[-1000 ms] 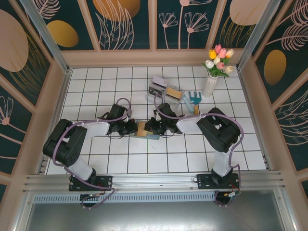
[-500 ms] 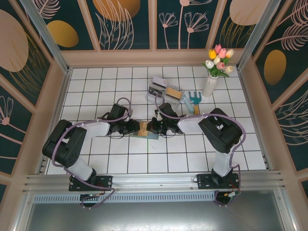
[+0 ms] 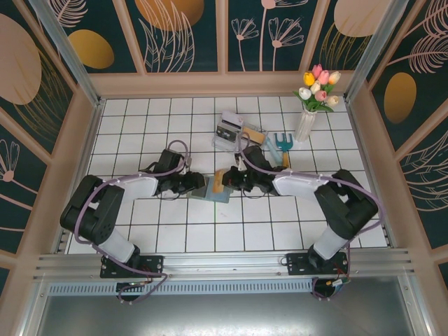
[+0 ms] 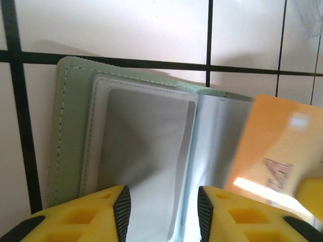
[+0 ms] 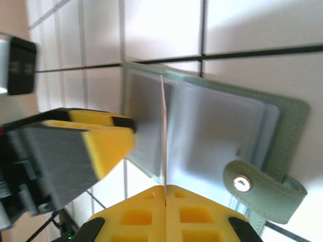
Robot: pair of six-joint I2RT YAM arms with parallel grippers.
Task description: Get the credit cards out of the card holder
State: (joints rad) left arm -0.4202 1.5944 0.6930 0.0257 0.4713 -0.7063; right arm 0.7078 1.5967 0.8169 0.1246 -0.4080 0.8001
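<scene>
The card holder (image 3: 213,197) lies open on the white tiles between my two arms, a grey-green bifold (image 4: 70,131) with clear sleeves and a snap strap (image 5: 262,189). My right gripper (image 3: 229,180) is shut on a tan-orange credit card (image 3: 222,183). That card stands edge-on (image 5: 163,131) above the sleeves, and my right gripper (image 5: 164,189) pinches its near edge. My left gripper (image 3: 199,185) hovers low over the holder's left half. It is open (image 4: 164,212) with nothing between its fingers. The orange card (image 4: 272,151) shows at the right of the left wrist view.
A clear plastic compartment tray (image 3: 233,129) sits behind the holder, with a teal garden fork (image 3: 282,143) and a white vase of tulips (image 3: 308,119) to its right. My left gripper's yellow finger (image 5: 96,136) is close beside the card in the right wrist view.
My left gripper has opened and let go. My right gripper has drawn the orange card to the right, away from the left gripper, and the right arm's elbow has swung outward.
</scene>
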